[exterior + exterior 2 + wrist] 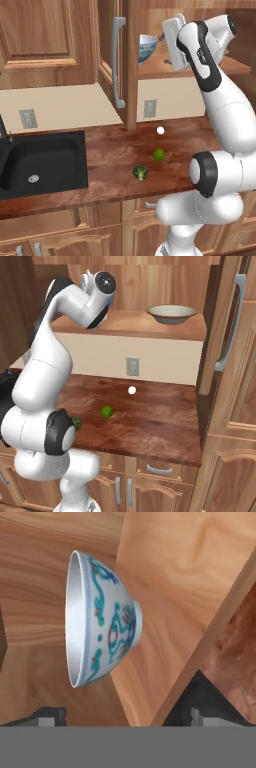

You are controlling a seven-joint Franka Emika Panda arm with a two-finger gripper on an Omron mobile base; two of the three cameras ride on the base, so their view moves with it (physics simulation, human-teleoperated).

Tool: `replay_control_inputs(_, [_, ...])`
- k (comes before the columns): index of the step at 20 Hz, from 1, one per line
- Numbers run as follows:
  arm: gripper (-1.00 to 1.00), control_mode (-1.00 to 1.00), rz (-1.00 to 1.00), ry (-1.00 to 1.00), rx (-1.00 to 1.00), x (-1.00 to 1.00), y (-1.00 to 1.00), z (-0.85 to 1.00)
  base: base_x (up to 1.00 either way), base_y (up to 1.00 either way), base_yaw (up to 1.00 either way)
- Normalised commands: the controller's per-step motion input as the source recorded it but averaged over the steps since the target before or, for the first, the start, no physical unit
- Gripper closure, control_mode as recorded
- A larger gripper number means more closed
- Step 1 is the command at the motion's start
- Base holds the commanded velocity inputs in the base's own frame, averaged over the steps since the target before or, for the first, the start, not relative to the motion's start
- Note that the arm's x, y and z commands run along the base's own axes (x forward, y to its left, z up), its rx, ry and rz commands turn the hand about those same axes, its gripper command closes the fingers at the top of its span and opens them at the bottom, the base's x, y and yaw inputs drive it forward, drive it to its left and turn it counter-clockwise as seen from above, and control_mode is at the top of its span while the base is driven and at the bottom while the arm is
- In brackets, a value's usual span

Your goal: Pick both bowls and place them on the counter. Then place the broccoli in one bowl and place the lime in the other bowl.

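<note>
The deep white bowl with the blue-patterned outside point(102, 619) stands on the lighter wooden cabinet shelf point(160, 65), in the open upper cabinet; in the left base view its rim and patterned wall point(147, 47) peek out past the cabinet's vertical wooden frame. In the hand view the bowl appears turned on its side because the camera is rolled, with its small foot ring toward the shelf board. The claw point(127, 717) is raised to shelf height and faces this bowl; its two dark fingertips point(47, 716) stand spread as wide as they go, one on either side of the view, with nothing between them and nothing touched. The bowl lies ahead of the tips, apart from them.

The wide, shallow beige bowl with a darker rim point(171, 313) sits upright on the same shelf, further along.

Below, on the reddish-brown wood-grain surface point(110, 150), the smooth bright yellow-green lime point(159, 154) lies between a small white sphere point(160, 130) and the bumpy dark green broccoli floret point(140, 173), all three apart from one another. A black sink point(42, 162) is set into the surface at the left.
</note>
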Motion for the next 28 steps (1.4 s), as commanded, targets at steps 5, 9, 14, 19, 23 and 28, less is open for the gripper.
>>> replay_control_inputs(5, [-1.0, -1.0, 0.0, 0.0, 0.02, 0.44, 0.07, 0.0, 0.0, 0.0, 0.0])
replay_control_inputs(9, [-1.0, -1.0, 0.0, 0.0, 0.0, 0.46, 0.13, -0.11, 0.0, 0.0, 0.0])
replay_control_inputs(14, [-1.0, -1.0, 0.0, 0.0, 0.0, 0.34, 0.11, -0.11, 0.0, 0.0, 0.0])
replay_control_inputs(19, [-1.0, -1.0, 0.0, 0.0, 0.01, 0.32, 0.06, -0.04, 0.0, 0.0, 0.0])
replay_control_inputs(23, [-1.0, -1.0, 0.0, 0.0, 0.01, 0.29, 0.03, -0.05, 0.0, 0.0, 0.0])
replay_control_inputs(28, [-1.0, -1.0, 0.0, 0.0, 0.0, 0.32, 0.02, -0.05, 0.0, 0.0, 0.0])
